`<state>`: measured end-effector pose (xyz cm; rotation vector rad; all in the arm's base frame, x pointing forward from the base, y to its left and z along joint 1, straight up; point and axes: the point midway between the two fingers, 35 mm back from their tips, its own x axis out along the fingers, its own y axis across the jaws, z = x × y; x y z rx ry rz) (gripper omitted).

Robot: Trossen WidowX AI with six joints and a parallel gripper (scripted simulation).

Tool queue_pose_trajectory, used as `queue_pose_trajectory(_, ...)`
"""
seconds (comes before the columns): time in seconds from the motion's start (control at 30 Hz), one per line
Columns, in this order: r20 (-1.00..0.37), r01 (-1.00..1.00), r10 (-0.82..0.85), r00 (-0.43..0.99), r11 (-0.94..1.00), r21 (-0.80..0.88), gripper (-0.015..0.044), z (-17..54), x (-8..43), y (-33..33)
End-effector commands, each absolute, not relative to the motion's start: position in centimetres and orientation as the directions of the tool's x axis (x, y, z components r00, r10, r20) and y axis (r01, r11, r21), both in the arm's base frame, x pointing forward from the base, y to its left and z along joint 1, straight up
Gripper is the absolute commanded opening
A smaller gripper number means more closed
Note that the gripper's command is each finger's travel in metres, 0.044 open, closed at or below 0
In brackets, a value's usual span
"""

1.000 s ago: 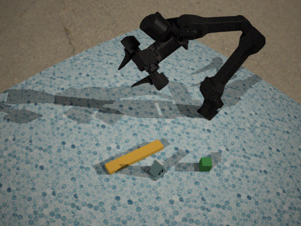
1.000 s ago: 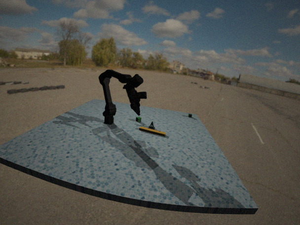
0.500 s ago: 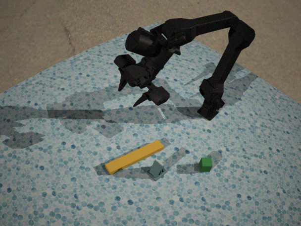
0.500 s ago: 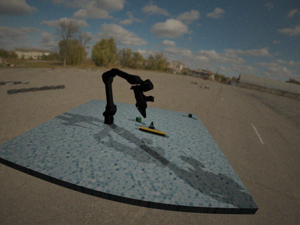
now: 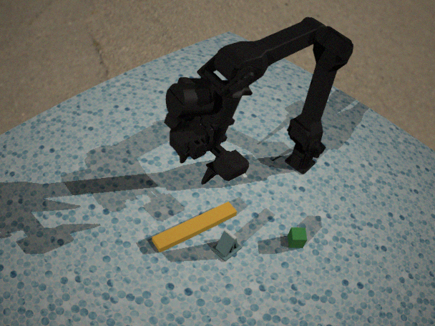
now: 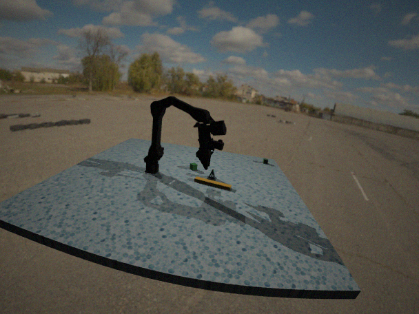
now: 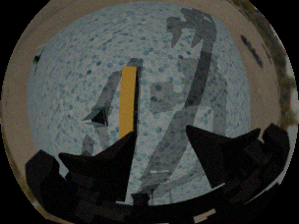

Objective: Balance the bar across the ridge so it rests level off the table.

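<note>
The yellow bar lies flat on the table beside the small grey ridge, not on it. The ridge stands upright with its narrow edge on top. My gripper is open and empty, pointing down above the table. In the wrist view the left fingertip overlaps the near end of the bar, and the gap between the fingers is to the right of the bar. That near end is hidden behind the finger.
A green cube stands on the table on the far side of the ridge from the bar. A second small dark green cube is near the table's far right corner in the exterior view.
</note>
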<state>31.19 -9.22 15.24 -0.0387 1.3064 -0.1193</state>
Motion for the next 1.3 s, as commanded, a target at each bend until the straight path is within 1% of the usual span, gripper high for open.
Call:
queue_pose_trajectory(0.0,-0.976,0.103,-0.074,0.207,0.993,-0.053,0.0315,14.6,31.9,-7.8)
queue_pose_trajectory(0.4,-0.999,0.214,-0.005,0.039,0.977,0.004,0.0315,12.2,32.9,-3.7)
queue_pose_trajectory(0.57,-0.999,0.216,-0.004,0.036,0.976,0.004,0.0315,11.8,32.9,-3.6)
queue_pose_trajectory(0.83,-0.999,0.216,-0.004,0.036,0.976,0.004,0.0315,7.8,33.0,-3.6)
queue_pose_trajectory(1.27,-0.999,0.216,-0.004,0.036,0.976,0.004,0.0315,6.6,33.1,-3.6)
